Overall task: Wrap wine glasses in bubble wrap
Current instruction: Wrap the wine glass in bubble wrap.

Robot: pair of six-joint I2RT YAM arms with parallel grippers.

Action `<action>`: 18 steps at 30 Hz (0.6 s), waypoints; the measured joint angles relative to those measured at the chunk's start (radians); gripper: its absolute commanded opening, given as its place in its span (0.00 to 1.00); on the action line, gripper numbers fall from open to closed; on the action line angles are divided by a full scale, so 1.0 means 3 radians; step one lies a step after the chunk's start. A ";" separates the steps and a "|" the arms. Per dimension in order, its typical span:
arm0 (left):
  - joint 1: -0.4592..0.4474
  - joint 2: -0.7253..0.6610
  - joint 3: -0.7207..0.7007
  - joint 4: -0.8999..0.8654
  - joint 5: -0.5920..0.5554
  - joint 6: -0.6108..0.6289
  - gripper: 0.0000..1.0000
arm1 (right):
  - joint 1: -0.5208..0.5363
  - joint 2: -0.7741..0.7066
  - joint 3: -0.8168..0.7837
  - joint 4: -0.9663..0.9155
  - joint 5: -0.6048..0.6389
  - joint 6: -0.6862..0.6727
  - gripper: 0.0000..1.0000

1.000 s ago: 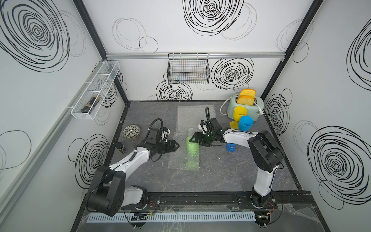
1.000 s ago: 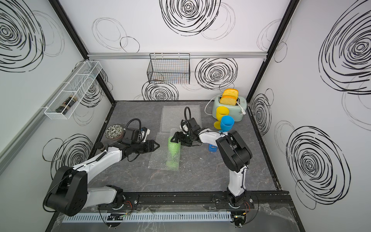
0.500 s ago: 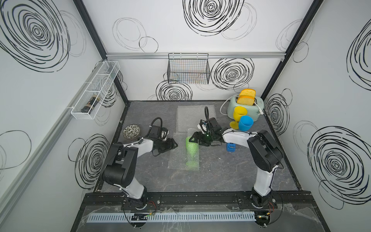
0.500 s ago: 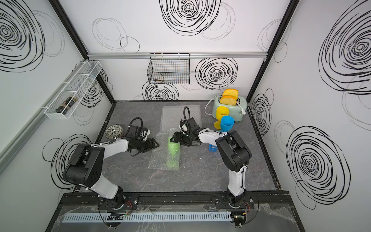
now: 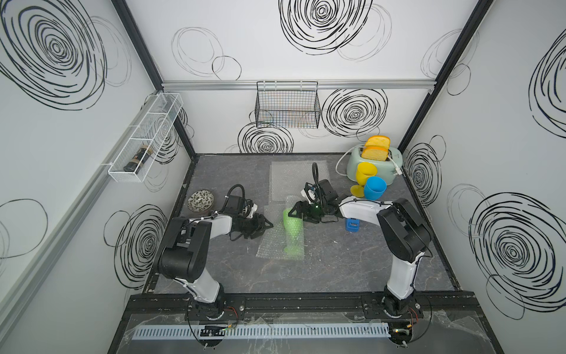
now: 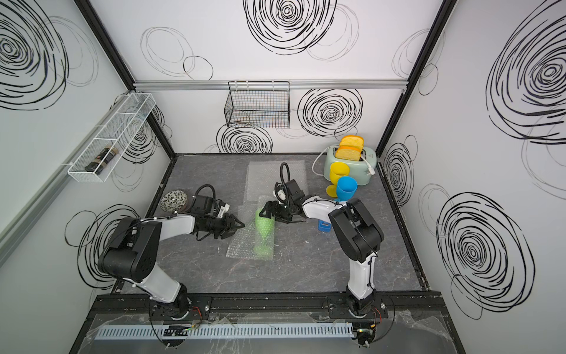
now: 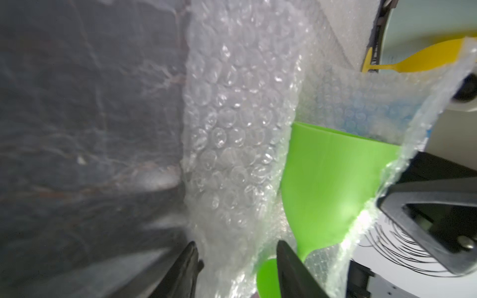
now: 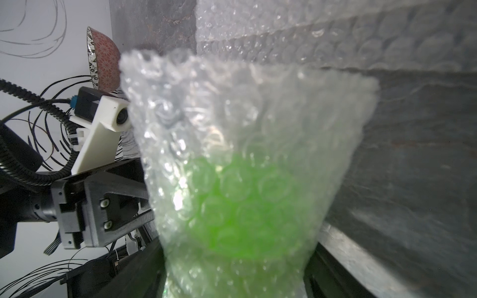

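Goblet (image 5: 291, 226), lime green, lies in bubble wrap (image 5: 269, 245); my right gripper (image 5: 295, 214) clamps its bowl, left gripper (image 5: 268, 226) half-open, empty.

We can read no words, numbers or brand marks anywhere. The dark bottle (image 5: 137, 157) in the white wire rack (image 5: 125, 175) is too small for us to make out any print. The walls (image 5: 61, 138) bear only scribbled black rings (image 5: 321, 10).
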State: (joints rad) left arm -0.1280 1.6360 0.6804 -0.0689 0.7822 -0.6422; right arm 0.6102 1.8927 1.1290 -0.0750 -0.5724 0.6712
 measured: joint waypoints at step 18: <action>0.0043 -0.0294 -0.0058 0.0207 0.0120 -0.0193 0.25 | 0.0011 0.0000 0.0000 0.0005 -0.0001 0.0001 0.79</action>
State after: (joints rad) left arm -0.1150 1.5478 0.6628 -0.0067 0.8181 -0.7002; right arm 0.6136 1.8927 1.1290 -0.0734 -0.5728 0.6716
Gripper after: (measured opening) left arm 0.331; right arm 0.796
